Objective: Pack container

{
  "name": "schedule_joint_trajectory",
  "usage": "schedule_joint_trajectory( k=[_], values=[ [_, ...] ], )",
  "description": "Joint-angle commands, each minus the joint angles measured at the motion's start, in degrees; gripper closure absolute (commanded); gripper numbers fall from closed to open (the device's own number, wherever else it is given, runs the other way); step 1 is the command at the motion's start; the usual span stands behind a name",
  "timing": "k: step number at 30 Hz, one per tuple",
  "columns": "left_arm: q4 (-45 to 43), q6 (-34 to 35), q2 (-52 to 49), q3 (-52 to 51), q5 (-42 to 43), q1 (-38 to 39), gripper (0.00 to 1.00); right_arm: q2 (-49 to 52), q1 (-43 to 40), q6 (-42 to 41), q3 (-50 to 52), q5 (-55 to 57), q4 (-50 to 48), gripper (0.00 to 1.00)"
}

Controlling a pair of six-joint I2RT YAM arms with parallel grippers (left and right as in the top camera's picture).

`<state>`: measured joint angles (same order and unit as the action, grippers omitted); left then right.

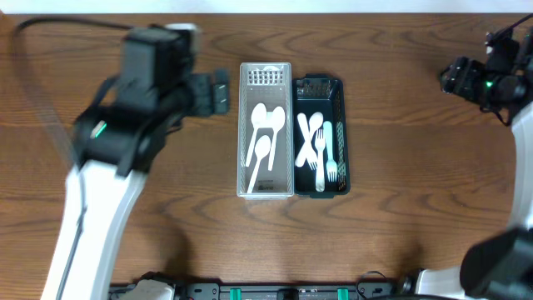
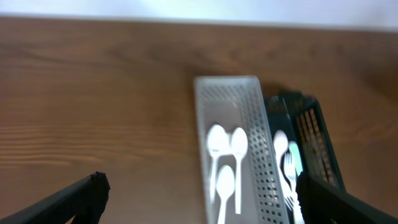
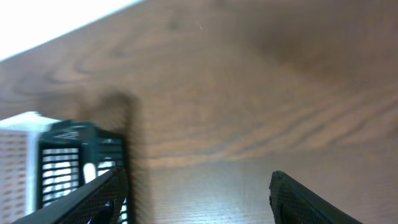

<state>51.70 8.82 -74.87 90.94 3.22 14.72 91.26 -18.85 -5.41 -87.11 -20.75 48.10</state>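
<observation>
A white perforated container [image 1: 266, 75] holding three white spoons [image 1: 263, 133] lies mid-table, touching a dark green container [image 1: 339, 92] with white forks [image 1: 321, 146]. Both show in the left wrist view, the white container [image 2: 256, 143] with its spoons [image 2: 227, 155] and the green container [image 2: 314, 134]. The green container also shows at the left of the right wrist view [image 3: 68, 155]. My left gripper [image 1: 218, 92] is open and empty, left of the white container; its fingers frame the left wrist view [image 2: 199, 199]. My right gripper [image 1: 450, 77] is open and empty at the far right, jaws wide in the right wrist view [image 3: 196, 199].
Brown wooden table [image 1: 400, 225]. Its far edge runs along the top of the overhead view. A black cable [image 1: 50, 25] trails at the back left.
</observation>
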Motion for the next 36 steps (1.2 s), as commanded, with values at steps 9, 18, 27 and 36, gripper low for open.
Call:
schedule_joint_trajectory(
  k=[9,18,27,36],
  values=[
    [7.48,0.02,22.62,0.81,-19.06,-0.42,0.02,-26.34,-0.22,5.07,-0.2,2.78,-3.87,0.01],
    [12.79,-3.41,29.46,0.81,-19.39,-0.42,0.02,-31.87,-0.22,5.07,-0.2,2.73,-4.24,0.01],
    [14.25,-3.41,29.62,0.81,-19.39,-0.42,0.02,-31.36,-0.22,5.07,-0.17,2.75,0.57,0.01],
    [14.19,-3.69,29.62,0.81,-19.43,-0.42,0.02,-31.36,-0.22,5.07,-0.17,2.73,12.17,0.01]
  ],
)
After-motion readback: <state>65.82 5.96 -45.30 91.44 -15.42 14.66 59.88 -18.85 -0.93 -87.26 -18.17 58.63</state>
